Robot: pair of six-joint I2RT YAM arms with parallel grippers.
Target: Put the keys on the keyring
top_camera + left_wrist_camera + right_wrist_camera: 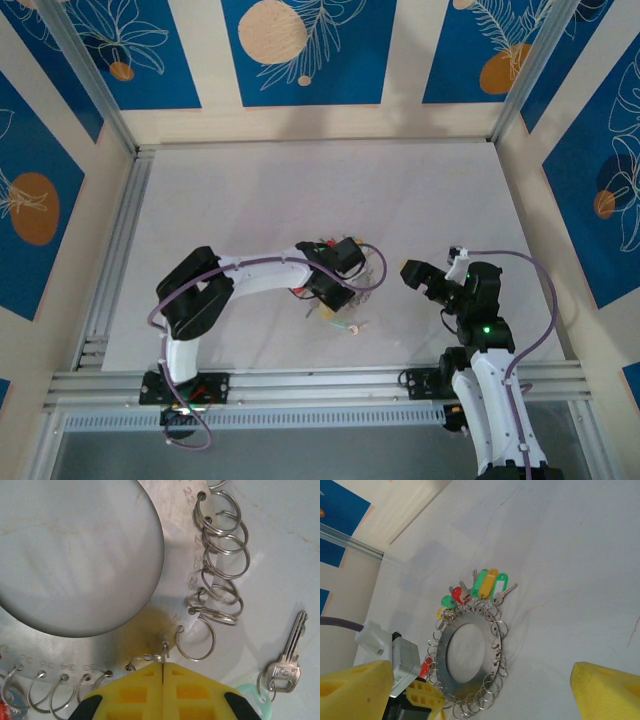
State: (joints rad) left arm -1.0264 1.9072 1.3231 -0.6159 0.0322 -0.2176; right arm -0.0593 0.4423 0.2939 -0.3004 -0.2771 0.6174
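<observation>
The keyring is a flat grey plate with a wide round hole and small split rings all round its rim. My left gripper sits at its rim, its yellow fingers shut on one thin split ring. Beside it on the table lies a loose silver key with a pale mint head. From the right wrist view, several keys with green, yellow and red heads fan out at the far side of the keyring. My right gripper hovers open, off to the keyring's right, holding nothing.
In the top view the left gripper covers much of the keyring, and the loose key lies just in front. The right gripper stands to their right. Aluminium rails and walls frame the white table.
</observation>
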